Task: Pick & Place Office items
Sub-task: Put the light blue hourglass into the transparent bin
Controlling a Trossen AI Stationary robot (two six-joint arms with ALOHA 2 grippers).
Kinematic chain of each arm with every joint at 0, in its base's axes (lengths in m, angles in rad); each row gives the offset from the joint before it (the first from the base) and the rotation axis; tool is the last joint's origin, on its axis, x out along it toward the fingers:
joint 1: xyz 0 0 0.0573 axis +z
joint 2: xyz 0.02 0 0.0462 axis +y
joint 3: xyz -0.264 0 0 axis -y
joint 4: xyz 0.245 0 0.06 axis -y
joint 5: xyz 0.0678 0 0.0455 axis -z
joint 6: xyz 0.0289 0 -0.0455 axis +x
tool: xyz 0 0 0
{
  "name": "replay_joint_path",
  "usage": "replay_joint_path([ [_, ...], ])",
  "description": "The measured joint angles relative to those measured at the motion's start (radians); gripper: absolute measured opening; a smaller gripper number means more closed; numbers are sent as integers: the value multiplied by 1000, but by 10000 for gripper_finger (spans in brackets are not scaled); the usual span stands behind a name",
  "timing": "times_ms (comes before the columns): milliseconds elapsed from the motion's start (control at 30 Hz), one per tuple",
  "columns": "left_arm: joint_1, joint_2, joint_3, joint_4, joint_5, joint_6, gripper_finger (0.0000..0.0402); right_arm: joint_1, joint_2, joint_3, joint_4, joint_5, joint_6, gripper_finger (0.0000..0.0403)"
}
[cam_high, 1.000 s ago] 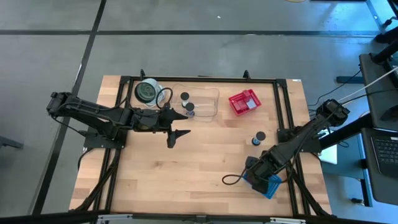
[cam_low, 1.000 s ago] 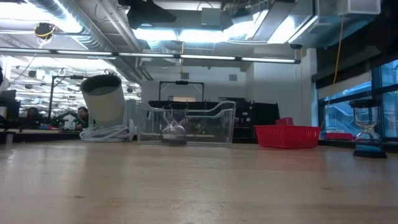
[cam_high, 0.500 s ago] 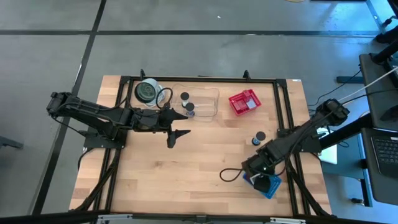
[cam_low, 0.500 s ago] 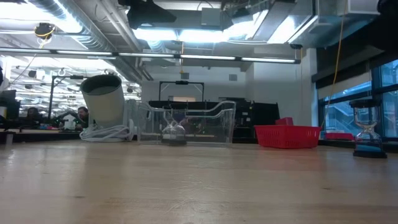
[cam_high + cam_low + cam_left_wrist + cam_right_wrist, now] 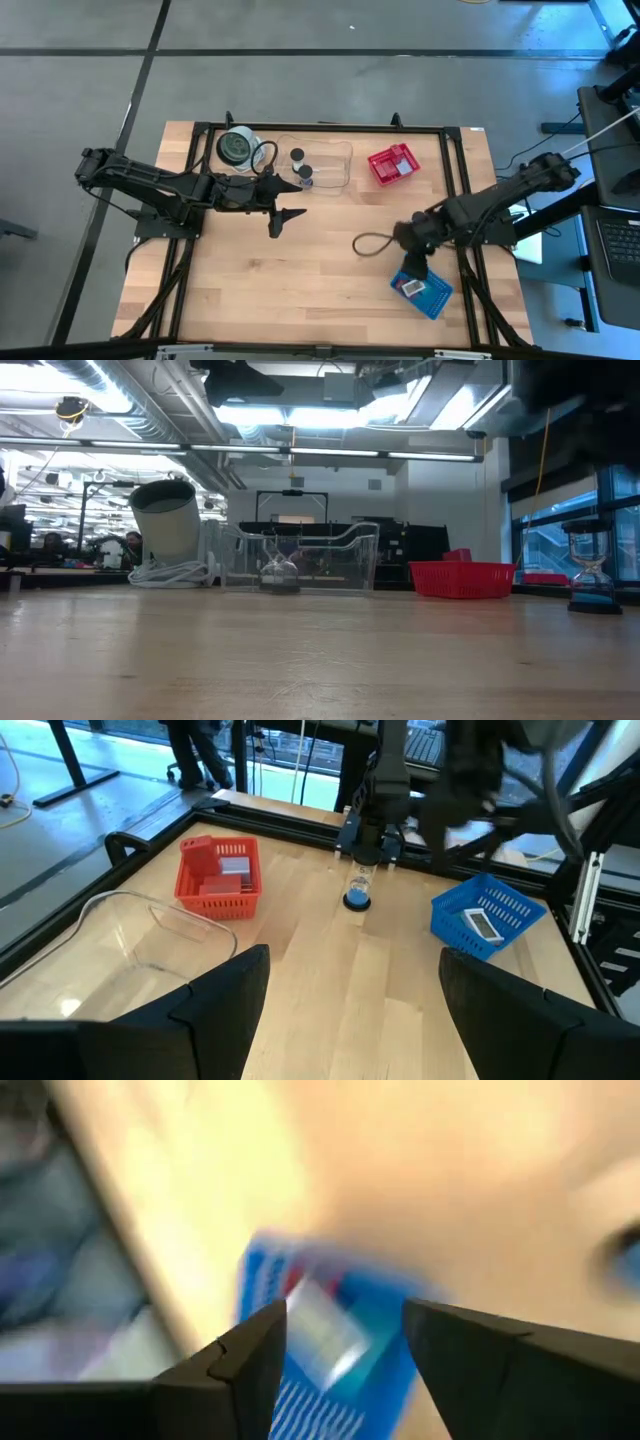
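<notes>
blue basket (image 5: 330, 1350) smeared by blur, contents (image 5: 409, 287) unreadable

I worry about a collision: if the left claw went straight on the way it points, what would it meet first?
Probably bare table; farther along, the small hourglass, though depth is unclear.

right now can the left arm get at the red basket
Probably yes: the left end effector stands open facing the red basket, with bare table between; only the clear tray sits beside that path.
</notes>
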Motion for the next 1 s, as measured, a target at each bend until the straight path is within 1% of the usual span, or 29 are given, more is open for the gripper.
replay_joint_path([
  [100,0,0,0,0,0,0,290,-12,-27,0,0,246,-46,197],
  [167,0,0,0,0,0,0,290,-11,-28,0,0,346,-78,197],
  [233,0,0,0,-3,0,0,290,-11,-24,0,3,396,-145,198],
  [333,0,0,0,-8,0,0,290,-18,-10,0,33,414,-288,198],
  [367,0,0,0,-8,0,0,290,-22,-6,0,44,434,-311,199],
  [433,0,0,0,-8,0,0,290,-38,-1,0,56,451,-266,202],
  [500,0,0,0,-8,0,0,290,-69,0,0,46,416,-209,216],
  [633,0,0,0,-8,0,0,290,-117,0,0,-31,351,-117,270],
  [733,0,0,0,-8,0,0,290,-159,0,0,-142,359,-20,317],
  [833,0,0,0,-8,0,0,290,-207,0,0,-260,357,92,352],
  [900,0,0,0,-8,0,0,290,-226,0,-2,-298,350,113,365],
  [1000,0,0,0,-8,0,0,290,-244,0,-28,-301,346,113,369],
])
